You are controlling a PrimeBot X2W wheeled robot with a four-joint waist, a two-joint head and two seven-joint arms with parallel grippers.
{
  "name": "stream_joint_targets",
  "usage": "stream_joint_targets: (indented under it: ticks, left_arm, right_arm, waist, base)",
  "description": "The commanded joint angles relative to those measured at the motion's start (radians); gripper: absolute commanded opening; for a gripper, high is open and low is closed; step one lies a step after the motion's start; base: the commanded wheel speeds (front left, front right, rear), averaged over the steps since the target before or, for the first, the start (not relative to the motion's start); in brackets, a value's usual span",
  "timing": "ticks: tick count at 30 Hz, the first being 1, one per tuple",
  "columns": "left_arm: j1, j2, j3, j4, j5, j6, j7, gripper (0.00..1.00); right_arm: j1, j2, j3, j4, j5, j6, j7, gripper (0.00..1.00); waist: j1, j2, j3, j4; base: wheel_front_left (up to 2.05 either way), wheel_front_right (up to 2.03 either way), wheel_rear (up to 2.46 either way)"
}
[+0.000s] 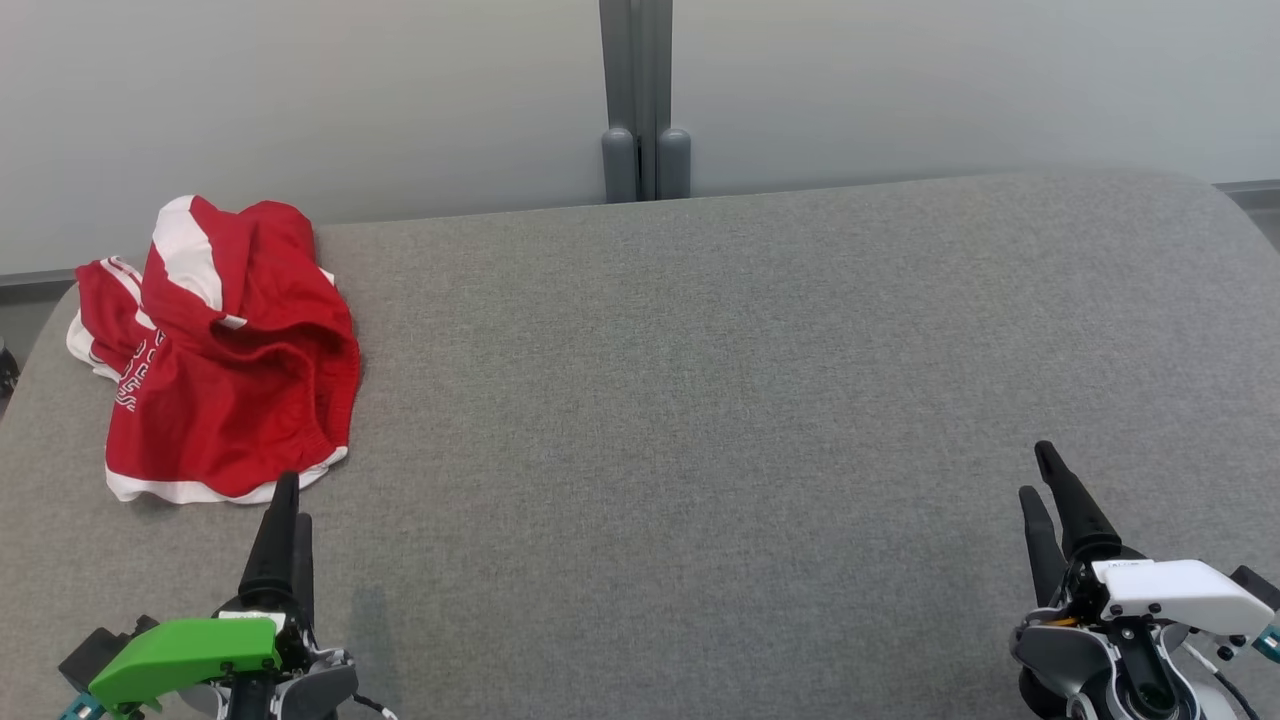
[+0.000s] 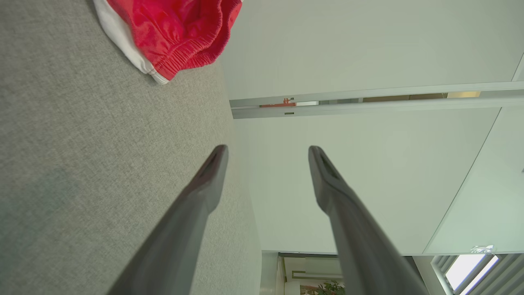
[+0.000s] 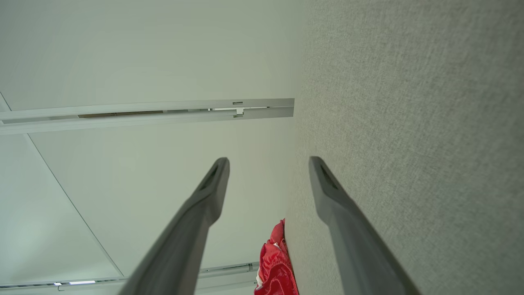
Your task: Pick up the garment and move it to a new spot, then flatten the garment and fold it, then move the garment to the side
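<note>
The garment [image 1: 220,350] is red with white trim and lies crumpled at the far left of the grey fabric table [image 1: 700,400]. My left gripper [image 1: 290,505] hovers just in front of its white hem, open and empty. In the left wrist view the garment [image 2: 176,37] shows at the top left, beyond the spread tips of the left gripper [image 2: 268,153]. My right gripper [image 1: 1038,475] stands open and empty near the front right, far from the cloth. In the right wrist view the right gripper [image 3: 269,164] is open, with the garment [image 3: 276,266] small at the bottom.
A pale wall runs behind the table, with a grey post [image 1: 640,100] at its middle. The table's far edge curves down at both back corners. Bare grey fabric lies between the two arms.
</note>
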Motion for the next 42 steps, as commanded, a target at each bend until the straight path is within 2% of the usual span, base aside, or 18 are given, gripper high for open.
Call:
stream_joint_targets:
  ticks: [1,9,17,31,42]
  left_arm:
    - [-0.015,0.005,-0.005,-0.022,0.023,0.004,-0.01,1.0]
    - [-0.018,0.006,-0.032,-0.056,0.115,0.029,-0.045,1.0]
    - [-0.023,0.007,-0.071,-0.101,0.265,0.064,-0.078,1.0]
    - [-0.016,0.008,-0.12,-0.13,0.52,0.12,-0.129,1.0]
    - [0.008,0.009,-0.14,-0.123,0.71,0.141,-0.164,1.0]
  right_arm:
    - [-0.013,-0.005,0.0,-0.02,-0.02,0.002,-0.011,1.0]
    - [-0.008,-0.006,-0.004,-0.047,-0.151,0.002,-0.046,1.0]
    - [0.002,-0.007,0.003,-0.083,-0.291,0.002,-0.078,1.0]
    - [0.026,-0.008,0.022,-0.136,-0.61,0.003,-0.129,1.0]
    - [0.038,-0.009,0.046,-0.15,-0.772,0.003,-0.164,1.0]
  waist:
    - [0.0,0.0,0.0,0.0]
    - [0.0,0.0,-0.001,0.001]
    - [0.0,0.0,-0.002,0.002]
    - [0.0,0.0,-0.005,0.004]
    - [0.0,0.0,-0.009,0.002]
  base:
    - [0.0,0.0,0.0]
    - [0.0,0.0,0.0]
    - [0.0,0.0,0.0]
    - [0.0,0.0,0.0]
    - [0.0,0.0,0.0]
